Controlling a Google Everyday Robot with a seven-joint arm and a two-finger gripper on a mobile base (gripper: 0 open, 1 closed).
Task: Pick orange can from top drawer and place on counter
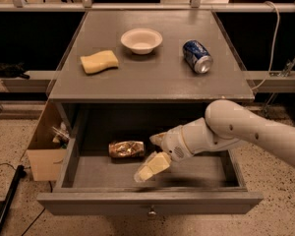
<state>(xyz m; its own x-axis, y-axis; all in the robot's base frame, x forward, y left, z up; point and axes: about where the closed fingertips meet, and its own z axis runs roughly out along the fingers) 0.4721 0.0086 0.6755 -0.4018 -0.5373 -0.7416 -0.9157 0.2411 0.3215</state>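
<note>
The orange can (126, 149) lies on its side on the floor of the open top drawer (150, 203), left of centre. My gripper (150, 154) hangs inside the drawer just right of the can, open, with one cream finger (150, 167) in front and the other further back. The can sits beside the fingers, not between them. My white arm reaches in from the right. Above the drawer lies the grey counter (152, 77).
On the counter are a yellow sponge (99, 62), a white bowl (141, 40) and a blue can (197, 56) lying on its side. A cardboard box (45, 151) stands on the floor left of the drawer. A black pole (7, 203) lies at the lower left.
</note>
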